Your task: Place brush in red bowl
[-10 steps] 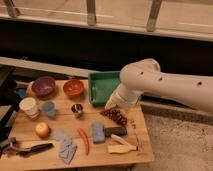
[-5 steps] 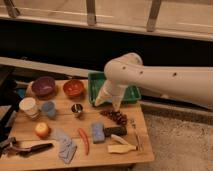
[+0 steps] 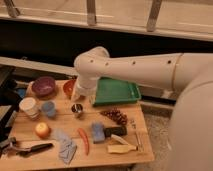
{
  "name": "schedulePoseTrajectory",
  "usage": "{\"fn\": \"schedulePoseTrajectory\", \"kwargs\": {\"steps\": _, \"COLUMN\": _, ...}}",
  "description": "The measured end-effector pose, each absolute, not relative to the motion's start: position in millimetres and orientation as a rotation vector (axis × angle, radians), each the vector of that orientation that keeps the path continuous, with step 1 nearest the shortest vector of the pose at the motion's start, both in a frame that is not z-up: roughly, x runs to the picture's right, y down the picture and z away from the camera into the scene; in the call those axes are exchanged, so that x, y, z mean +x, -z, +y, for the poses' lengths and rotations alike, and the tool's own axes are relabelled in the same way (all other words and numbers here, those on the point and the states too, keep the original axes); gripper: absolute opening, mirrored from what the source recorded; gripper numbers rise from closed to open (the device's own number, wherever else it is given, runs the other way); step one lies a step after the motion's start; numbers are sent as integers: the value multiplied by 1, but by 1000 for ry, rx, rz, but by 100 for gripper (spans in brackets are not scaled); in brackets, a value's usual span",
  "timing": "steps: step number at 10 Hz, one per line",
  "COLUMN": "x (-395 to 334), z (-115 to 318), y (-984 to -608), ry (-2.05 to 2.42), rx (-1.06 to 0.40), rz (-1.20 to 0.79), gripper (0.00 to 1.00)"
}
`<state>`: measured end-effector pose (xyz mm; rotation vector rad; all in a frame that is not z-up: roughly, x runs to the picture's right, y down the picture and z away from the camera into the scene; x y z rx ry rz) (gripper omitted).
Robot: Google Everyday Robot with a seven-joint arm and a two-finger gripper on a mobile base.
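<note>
Arm (image 3: 150, 67) outstretched — tool (image 3: 84, 96) (jaws apart) hangs beneath.

light: dim and warm, brightest on the big white robot arm (image 3: 150, 67) | dark: wide black band across the upper frame | shade: gripper (image 3: 85, 96), left of the middle, under the arm | focus: everything soft and fuzzy

1. One camera, high and close, looks down across the table (image 3: 62, 120); the arm (image 3: 150, 70) enters from the right foreground.
2. Gripper (image 3: 84, 96) sits mid-frame, beside the red bowl (image 3: 67, 86).
</note>
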<state>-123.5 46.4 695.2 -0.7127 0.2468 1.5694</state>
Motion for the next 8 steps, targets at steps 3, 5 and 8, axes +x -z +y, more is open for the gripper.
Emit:
{"fn": "schedulePoseTrajectory", "kwargs": {"steps": 3, "x": -136, "z": 46, "y": -694, "ry": -1549, "rx": -719, "rz": 225, "gripper": 65}}
{"fn": "schedulePoseTrajectory", "kwargs": {"steps": 5, "x": -139, "z": 47, "y": -693, "ry": -1544, "rx": -723, "rz": 224, "gripper": 65}}
{"fn": "schedulePoseTrajectory", "kwargs": {"steps": 8, "x": -155, "z": 51, "y": -699, "ry": -1509, "rx": -733, "rz": 236, "gripper": 65}}
